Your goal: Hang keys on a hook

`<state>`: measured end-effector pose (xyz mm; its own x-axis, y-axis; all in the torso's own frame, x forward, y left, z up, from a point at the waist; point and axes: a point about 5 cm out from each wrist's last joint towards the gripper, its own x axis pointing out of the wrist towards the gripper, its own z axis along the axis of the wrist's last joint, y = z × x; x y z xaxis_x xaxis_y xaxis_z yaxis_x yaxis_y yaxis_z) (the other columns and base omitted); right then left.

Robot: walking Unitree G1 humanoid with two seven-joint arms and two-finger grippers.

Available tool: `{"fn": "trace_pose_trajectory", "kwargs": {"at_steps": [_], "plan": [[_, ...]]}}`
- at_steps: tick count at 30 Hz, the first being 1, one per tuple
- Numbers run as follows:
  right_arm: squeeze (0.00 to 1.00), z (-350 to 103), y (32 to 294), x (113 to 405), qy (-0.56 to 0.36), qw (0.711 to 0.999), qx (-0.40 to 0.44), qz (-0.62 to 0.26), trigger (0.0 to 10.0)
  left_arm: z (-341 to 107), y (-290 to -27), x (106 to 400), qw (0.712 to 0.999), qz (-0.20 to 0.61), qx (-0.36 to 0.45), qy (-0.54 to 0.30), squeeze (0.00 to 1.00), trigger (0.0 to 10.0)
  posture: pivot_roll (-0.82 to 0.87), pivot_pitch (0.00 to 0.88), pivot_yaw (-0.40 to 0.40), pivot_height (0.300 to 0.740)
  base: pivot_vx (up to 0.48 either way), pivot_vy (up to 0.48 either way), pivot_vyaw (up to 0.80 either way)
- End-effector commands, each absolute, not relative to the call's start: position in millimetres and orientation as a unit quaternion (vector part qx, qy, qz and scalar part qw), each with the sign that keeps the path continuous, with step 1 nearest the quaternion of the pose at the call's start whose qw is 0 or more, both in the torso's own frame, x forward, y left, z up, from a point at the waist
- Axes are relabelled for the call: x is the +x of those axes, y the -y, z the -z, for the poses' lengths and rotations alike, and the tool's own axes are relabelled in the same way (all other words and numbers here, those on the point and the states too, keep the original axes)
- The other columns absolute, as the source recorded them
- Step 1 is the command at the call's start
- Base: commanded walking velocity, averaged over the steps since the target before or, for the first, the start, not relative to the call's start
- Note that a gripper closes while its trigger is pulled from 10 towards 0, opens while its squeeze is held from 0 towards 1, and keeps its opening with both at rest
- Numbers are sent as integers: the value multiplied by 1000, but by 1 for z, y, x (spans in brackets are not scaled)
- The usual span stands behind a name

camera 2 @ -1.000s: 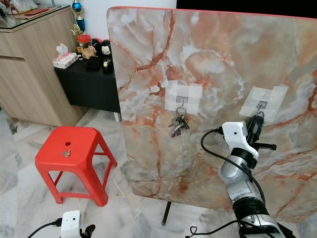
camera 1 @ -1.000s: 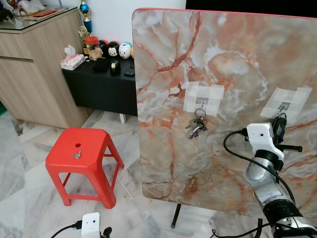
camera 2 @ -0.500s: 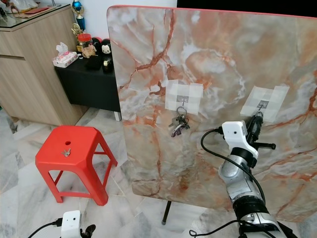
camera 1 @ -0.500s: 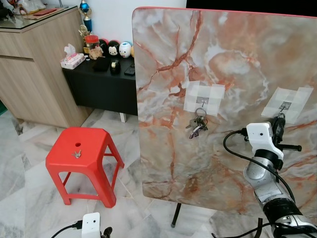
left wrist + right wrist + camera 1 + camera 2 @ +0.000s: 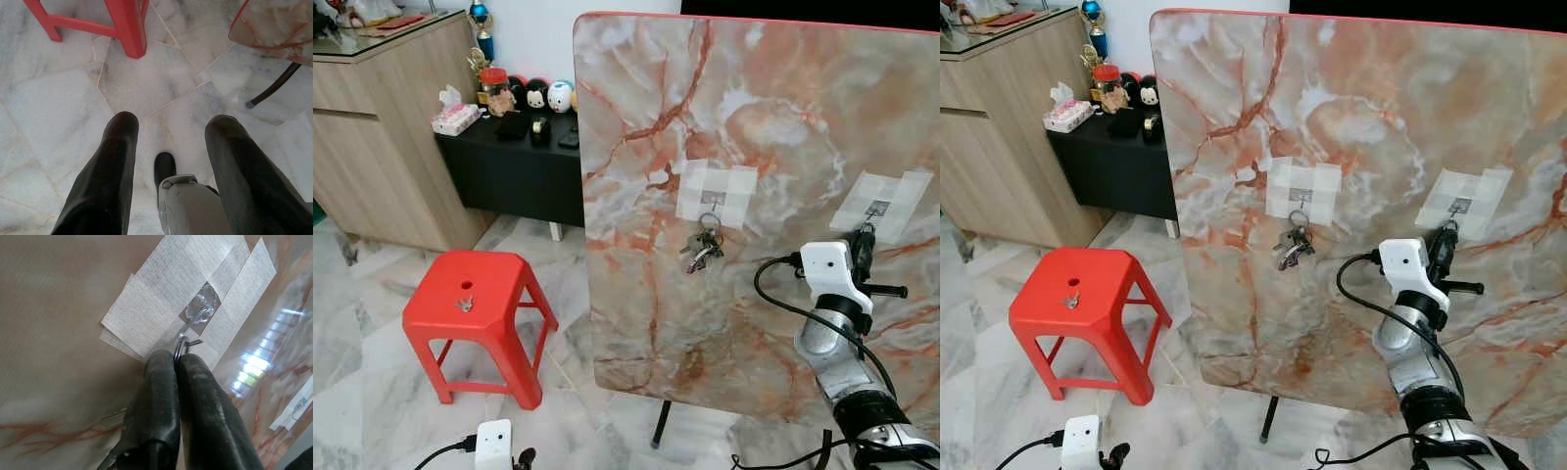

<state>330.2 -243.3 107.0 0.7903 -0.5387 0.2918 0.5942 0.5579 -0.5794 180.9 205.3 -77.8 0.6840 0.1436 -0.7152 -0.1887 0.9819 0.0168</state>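
The right gripper (image 5: 177,363), fingers pressed together on a key ring (image 5: 182,343), holds it at the right hook (image 5: 199,313) on the marble board (image 5: 783,108), while other keys (image 5: 703,251) hang on the left hook (image 5: 710,205).

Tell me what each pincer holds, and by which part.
Right pincer: shut on a thin metal key ring, by its loop, at the taped hook. Left pincer: open, empty.
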Motion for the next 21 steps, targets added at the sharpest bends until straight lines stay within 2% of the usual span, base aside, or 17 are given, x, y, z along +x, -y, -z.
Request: {"fn": "trace_pose_trajectory", "kwargs": {"at_steps": [1,6,8,10,11,12,13,14,21], "plan": [[1000,-109,242,332,44,885,-338,317,10000,80,-202,180,914,-81,-28,-396,0,10000,2,0,-33,740,0,0,0],[996,-107,241,330,44,886,-339,313,10000,80,-202,179,914,-79,-28,-397,0,10000,2,0,-33,740,0,0,0],[933,-105,241,329,43,887,-339,312,10000,80,-202,179,914,-79,-28,-398,0,10000,1,0,-33,740,0,0,0],[933,-105,241,328,43,887,-339,311,10000,80,-201,179,914,-78,-28,-398,0,10000,1,0,-33,740,0,0,0],[863,-103,240,327,42,892,-334,303,10000,80,-201,179,913,-78,-28,-398,0,10000,0,0,-33,740,0,0,0],[647,-102,238,327,44,900,-321,291,10000,80,-201,178,913,-78,-28,-399,0,10000,0,0,-33,740,0,0,0],[647,-101,237,327,46,906,-311,283,10000,80,-201,178,913,-78,-28,-399,0,10000,0,0,-33,740,0,0,0],[0,-98,231,326,50,915,-306,258,10000,81,-201,178,913,-78,-28,-400,0,10000,-2,0,-32,740,0,0,0],[0,-80,214,314,39,945,-268,183,10000,82,-201,176,912,-76,-27,-403,0,10000,-5,0,-32,740,0,0,0]]}}
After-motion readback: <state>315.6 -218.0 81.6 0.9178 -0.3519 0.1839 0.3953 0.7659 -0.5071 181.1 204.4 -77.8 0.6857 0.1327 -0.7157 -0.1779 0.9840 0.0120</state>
